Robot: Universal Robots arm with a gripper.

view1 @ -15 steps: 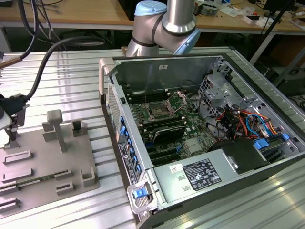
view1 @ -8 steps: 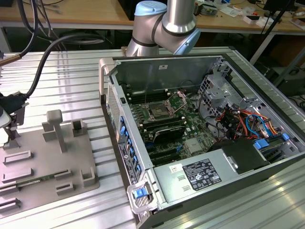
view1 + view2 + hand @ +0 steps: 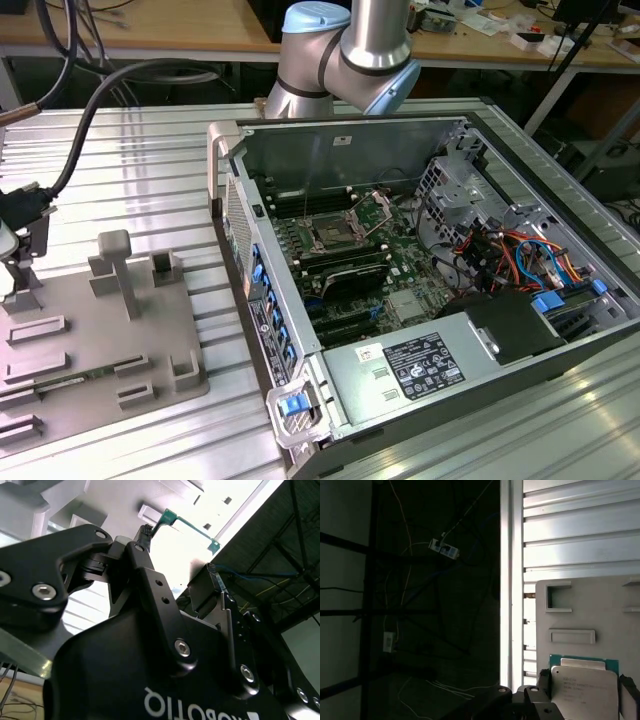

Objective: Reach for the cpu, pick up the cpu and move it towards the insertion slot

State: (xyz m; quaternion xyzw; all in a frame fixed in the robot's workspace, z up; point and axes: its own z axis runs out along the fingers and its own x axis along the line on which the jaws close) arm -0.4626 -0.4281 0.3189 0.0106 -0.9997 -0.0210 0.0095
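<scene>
Silver-topped and green-rimmed, the cpu [image 3: 584, 680] was seen clamped by two opposite edges in the gripper [image 3: 586, 690] over the grey tray [image 3: 580, 610]. This hold was judged to have been chosen so that its flat top and underside were left untouched, and the cpu hung clear of the tray. The slot [image 3: 330, 235] was seen well apart, facing upward in the open case [image 3: 400, 140] so that it could be reached from above. Tray and case were set on a ribbed metal table [image 3: 130, 150], with wooden benches [image 3: 150, 25] behind.
</scene>
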